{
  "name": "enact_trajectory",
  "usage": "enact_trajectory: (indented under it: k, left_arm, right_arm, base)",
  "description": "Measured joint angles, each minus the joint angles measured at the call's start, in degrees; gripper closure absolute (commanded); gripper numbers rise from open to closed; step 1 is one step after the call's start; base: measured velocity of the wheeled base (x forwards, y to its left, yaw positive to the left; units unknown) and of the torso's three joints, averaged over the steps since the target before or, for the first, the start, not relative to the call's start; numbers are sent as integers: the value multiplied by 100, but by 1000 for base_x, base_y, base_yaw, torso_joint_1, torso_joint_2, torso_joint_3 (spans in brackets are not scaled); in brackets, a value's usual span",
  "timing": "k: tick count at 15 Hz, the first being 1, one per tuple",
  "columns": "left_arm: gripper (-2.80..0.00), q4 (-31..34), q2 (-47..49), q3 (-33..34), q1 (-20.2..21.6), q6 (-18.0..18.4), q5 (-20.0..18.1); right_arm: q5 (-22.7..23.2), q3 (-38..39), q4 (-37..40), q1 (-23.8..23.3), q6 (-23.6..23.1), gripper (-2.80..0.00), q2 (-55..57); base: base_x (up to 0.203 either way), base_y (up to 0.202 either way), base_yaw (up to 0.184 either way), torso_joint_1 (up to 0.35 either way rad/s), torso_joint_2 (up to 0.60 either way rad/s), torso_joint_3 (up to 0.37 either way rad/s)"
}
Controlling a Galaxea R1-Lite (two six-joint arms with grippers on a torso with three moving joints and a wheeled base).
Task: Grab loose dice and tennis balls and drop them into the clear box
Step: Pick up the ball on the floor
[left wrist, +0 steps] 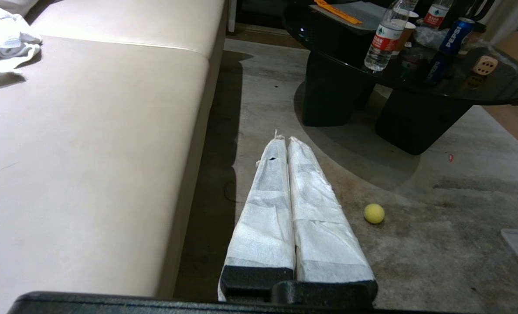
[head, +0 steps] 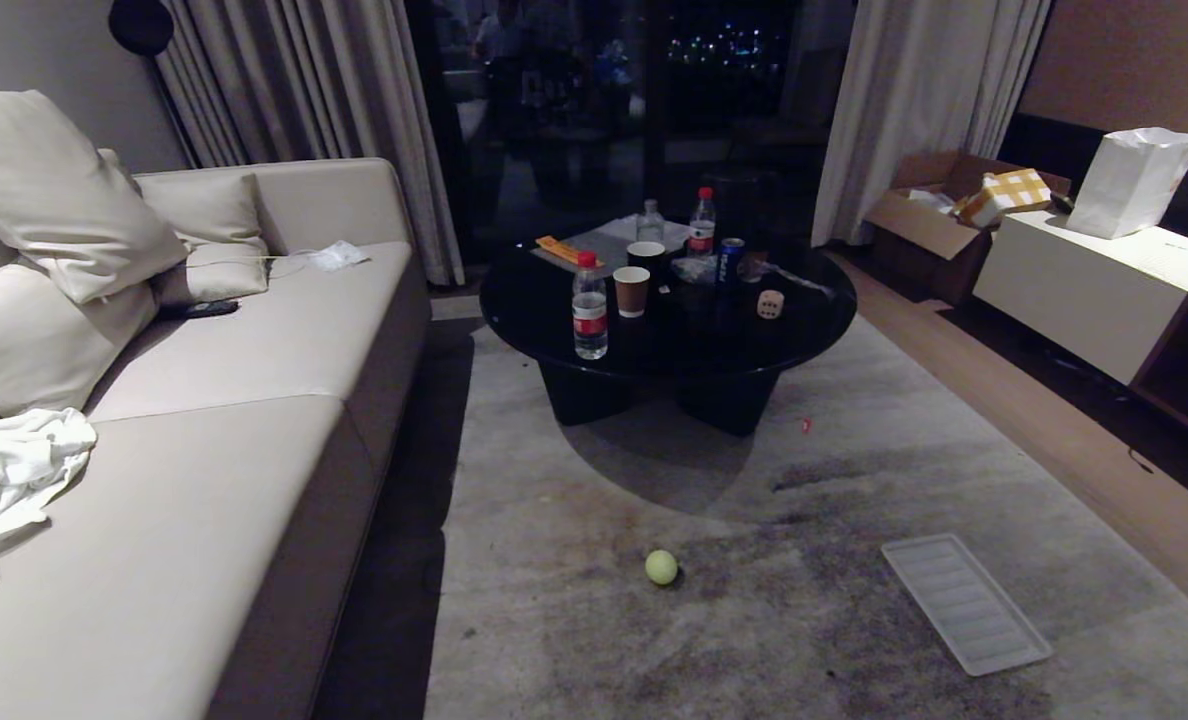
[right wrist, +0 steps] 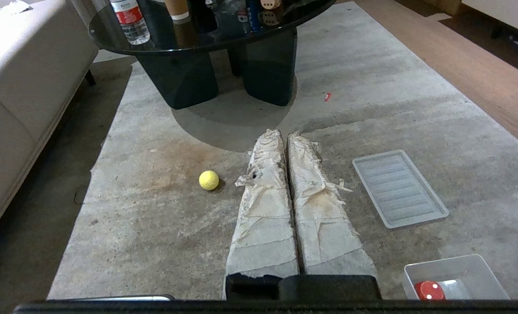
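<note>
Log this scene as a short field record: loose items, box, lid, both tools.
tennis ball: loose on the rug, in front of the black table
die: beige, on the black table
clear box: on the rug, holds a red rounded piece
lid: flat on the rug, apart from the box
left tool: shut, empty, above the rug
right tool: shut, empty, above the rug
</note>
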Motion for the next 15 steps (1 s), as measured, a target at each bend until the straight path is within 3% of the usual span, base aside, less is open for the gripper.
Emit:
enact_trajectory:
  k: [15]
  left_arm:
    - [0,-2,0,0,0,7,-6]
  right_arm:
    - [-2,0,-2,-2,0,0,0]
  base:
    - [0,0,0,0,0,0]
